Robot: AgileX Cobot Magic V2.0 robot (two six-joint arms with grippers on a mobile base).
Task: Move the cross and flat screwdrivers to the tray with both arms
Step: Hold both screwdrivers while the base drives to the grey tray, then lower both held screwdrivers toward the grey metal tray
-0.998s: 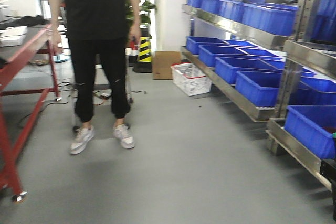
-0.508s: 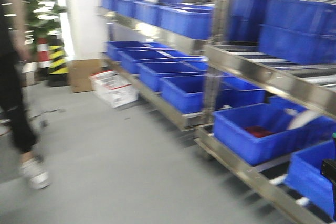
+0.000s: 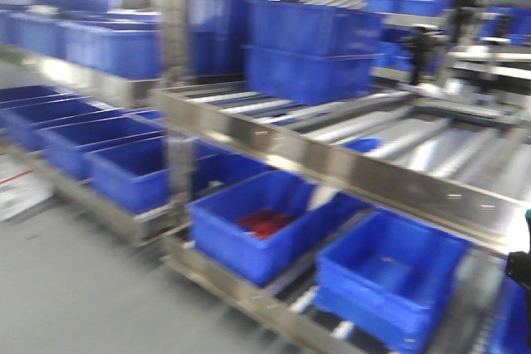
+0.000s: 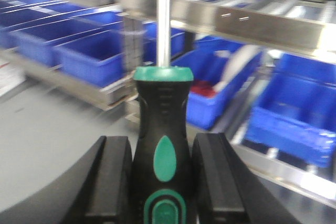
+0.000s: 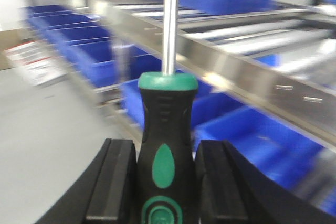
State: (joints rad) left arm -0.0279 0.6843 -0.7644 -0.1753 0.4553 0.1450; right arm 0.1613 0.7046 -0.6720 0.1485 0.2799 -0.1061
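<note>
My left gripper [image 4: 163,153] is shut on a screwdriver [image 4: 161,145] with a black and green handle; its grey shaft points straight up out of the left wrist view. My right gripper [image 5: 167,158] is shut on a like screwdriver [image 5: 166,150], its shaft also pointing up and away. I cannot tell which tip is cross or flat. The grey metal tray is out of view. In the front view only a small black part of an arm [image 3: 521,275] shows at the right edge. All views are motion-blurred.
Steel racks [image 3: 332,167] with roller shelves run across the front view, holding several blue bins [image 3: 249,234]. One low bin holds something red [image 3: 265,223]. Grey floor [image 3: 75,288] lies at lower left. A white crate [image 3: 17,184] sits at the far left.
The front view has swung right: the standing person and red table have left the frame, and the racks with blue bins now fill it, much nearer.
</note>
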